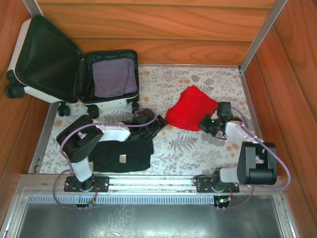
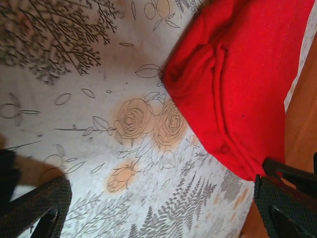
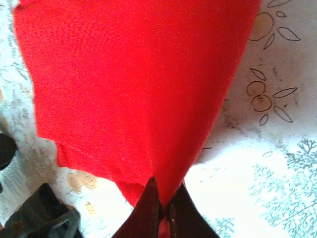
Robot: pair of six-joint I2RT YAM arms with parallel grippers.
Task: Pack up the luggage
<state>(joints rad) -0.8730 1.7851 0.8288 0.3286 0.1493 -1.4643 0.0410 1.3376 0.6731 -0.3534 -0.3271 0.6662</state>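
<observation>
The white luggage lies open at the back left, its black lid leaning on the wall and a folded grey-purple cloth in its right half. A red garment lies on the flowered table cover right of centre. My right gripper is shut on the red garment's near corner, pinching the cloth between both fingers. My left gripper stands open just left of the red garment, fingers wide apart with only table cover between them.
A folded black garment lies near the front left under the left arm. Wooden walls close in the back and both sides. A metal rail runs along the front edge.
</observation>
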